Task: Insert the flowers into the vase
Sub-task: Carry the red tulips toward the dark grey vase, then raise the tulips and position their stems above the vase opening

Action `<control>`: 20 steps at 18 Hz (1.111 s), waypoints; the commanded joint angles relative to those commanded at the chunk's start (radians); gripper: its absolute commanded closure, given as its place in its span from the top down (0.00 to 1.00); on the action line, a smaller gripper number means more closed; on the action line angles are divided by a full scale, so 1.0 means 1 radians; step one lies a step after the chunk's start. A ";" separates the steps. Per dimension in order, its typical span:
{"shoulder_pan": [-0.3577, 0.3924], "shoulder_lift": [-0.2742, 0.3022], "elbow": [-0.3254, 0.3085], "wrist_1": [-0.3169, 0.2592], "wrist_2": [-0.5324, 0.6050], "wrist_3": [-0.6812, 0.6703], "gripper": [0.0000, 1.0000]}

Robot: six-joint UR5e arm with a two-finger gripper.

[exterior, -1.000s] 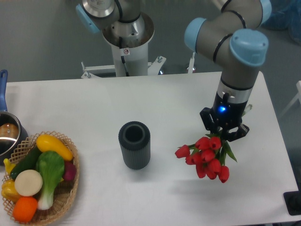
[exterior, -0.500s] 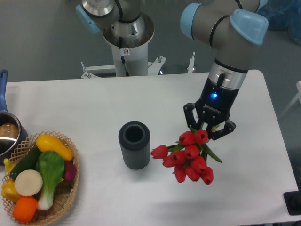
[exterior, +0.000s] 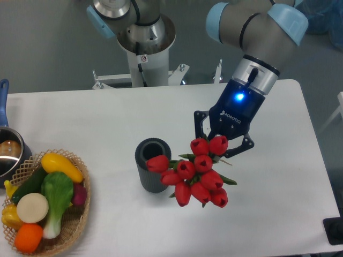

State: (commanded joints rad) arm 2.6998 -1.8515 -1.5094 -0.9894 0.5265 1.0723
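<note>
Moved left: gripper, jaws clamped on flowers, now at vase's 3 o'clock (leftmost bud overlapping rim). Transport step; next, raise bunch, stems over mouth.

The flowers are red buds on green stems and leaves, beside the dark grey, vertically ribbed vase on the white tabletop. The black pincer carries a glowing blue light and white lettering, on a silver-grey arm with pale blue caps. The tan wicker basket holds toy vegetables (yellow, green, white, orange and a bit of purple), next to a steel pot with a blue handle.
</note>
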 joint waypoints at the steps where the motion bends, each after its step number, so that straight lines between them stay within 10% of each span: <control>1: 0.003 0.006 -0.011 0.000 -0.038 0.000 0.04; 20: 0.078 0.163 -0.250 0.000 -0.399 0.011 0.05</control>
State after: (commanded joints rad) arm 2.7781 -1.6890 -1.7592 -0.9894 0.1273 1.0830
